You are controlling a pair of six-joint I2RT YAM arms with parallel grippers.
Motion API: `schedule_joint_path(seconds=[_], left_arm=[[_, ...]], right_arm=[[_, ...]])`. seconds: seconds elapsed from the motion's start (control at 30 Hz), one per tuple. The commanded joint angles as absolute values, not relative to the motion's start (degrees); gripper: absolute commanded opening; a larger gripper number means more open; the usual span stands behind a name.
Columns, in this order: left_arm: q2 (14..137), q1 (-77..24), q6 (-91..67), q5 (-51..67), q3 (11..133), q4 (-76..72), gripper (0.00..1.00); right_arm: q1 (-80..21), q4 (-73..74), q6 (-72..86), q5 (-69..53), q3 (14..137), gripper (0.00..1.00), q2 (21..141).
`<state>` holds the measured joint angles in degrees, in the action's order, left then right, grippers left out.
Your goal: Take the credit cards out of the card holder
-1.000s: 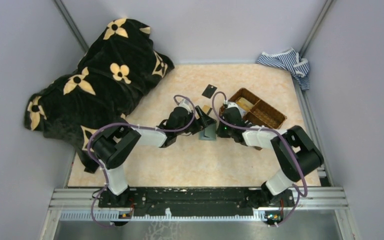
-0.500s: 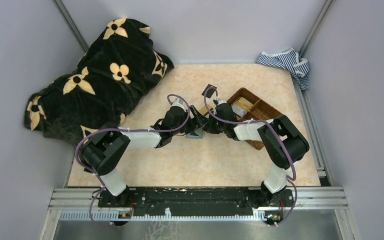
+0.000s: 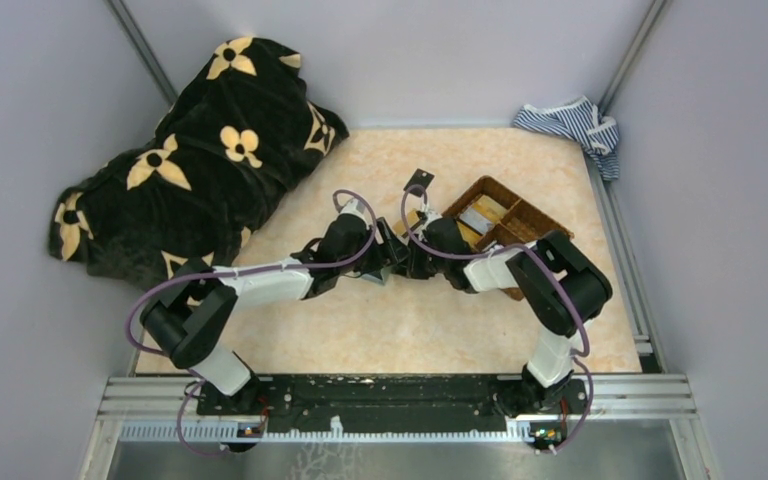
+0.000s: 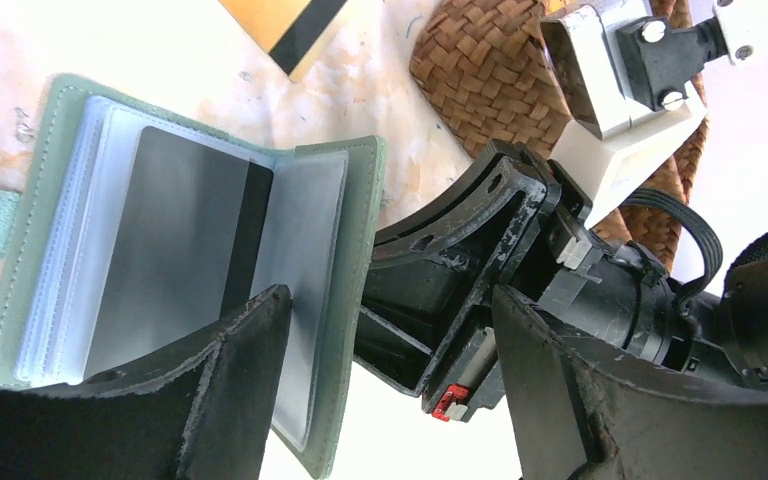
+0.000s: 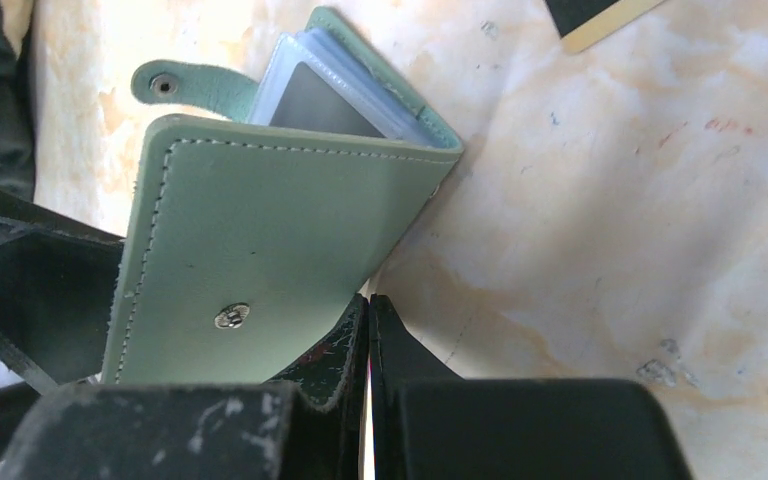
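Observation:
The sage-green card holder [image 4: 358, 250] lies open on the table, clear sleeves showing. A pale grey credit card [image 4: 175, 235] with a dark stripe sits in the sleeves. My left gripper [image 4: 390, 300] is open, one finger over the inner sleeves and the raised right flap between the fingers. My right gripper [image 5: 368, 300] is shut, its tips against the outer side of that flap [image 5: 250, 250], with nothing seen between them. The card's top edge [image 5: 320, 105] is inside the sleeves. In the top view both grippers meet at the holder [image 3: 373, 274].
A gold card with a dark stripe [image 4: 285, 25] lies just beyond the holder. A loose black card [image 3: 419, 181] lies farther back. The brown woven basket [image 3: 530, 228] stands right of the grippers, a pale card [image 3: 475, 217] inside. A black blanket [image 3: 190, 170] covers the left.
Both grippers and the card holder have shifted left on the table. The right arm has reached further left, away from the basket.

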<state>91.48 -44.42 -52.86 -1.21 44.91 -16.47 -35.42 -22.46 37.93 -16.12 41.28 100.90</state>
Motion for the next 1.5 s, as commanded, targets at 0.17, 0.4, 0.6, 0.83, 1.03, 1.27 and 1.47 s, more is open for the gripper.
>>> schedule_joint_path(seconds=[0.17,0.4,0.6,0.83,1.03,1.27,1.47], left_arm=[[92.64,-46.36,-51.0,4.59,47.79,-20.66,0.77],[95.27,-46.4,-52.05,5.81,47.31,-22.98,0.77],[99.01,-46.49,-52.56,7.22,48.34,-25.17,0.77],[104.66,-46.58,-53.4,8.0,48.51,-29.2,0.77],[96.21,-46.67,-52.49,5.78,43.9,-31.37,0.77],[82.12,-46.65,-44.35,3.51,43.48,-25.21,0.82],[74.65,-46.58,-43.85,-8.81,43.03,-15.03,0.83]], right_arm=[[-37.23,-29.65,37.18,-18.97,35.36,0.0,91.46],[-37.03,-19.43,34.57,-12.14,31.46,0.0,78.1],[-36.68,-6.09,31.87,-5.21,31.83,0.0,64.75],[-36.63,1.94,30.2,-1.99,34.28,0.0,55.7],[-36.57,-0.62,29.8,-4.23,34.29,0.0,60.24],[-36.57,-6.41,30.76,-7.98,33.82,0.0,65.15],[-36.61,-8.27,31.17,-9.79,34.7,0.0,68.09]])
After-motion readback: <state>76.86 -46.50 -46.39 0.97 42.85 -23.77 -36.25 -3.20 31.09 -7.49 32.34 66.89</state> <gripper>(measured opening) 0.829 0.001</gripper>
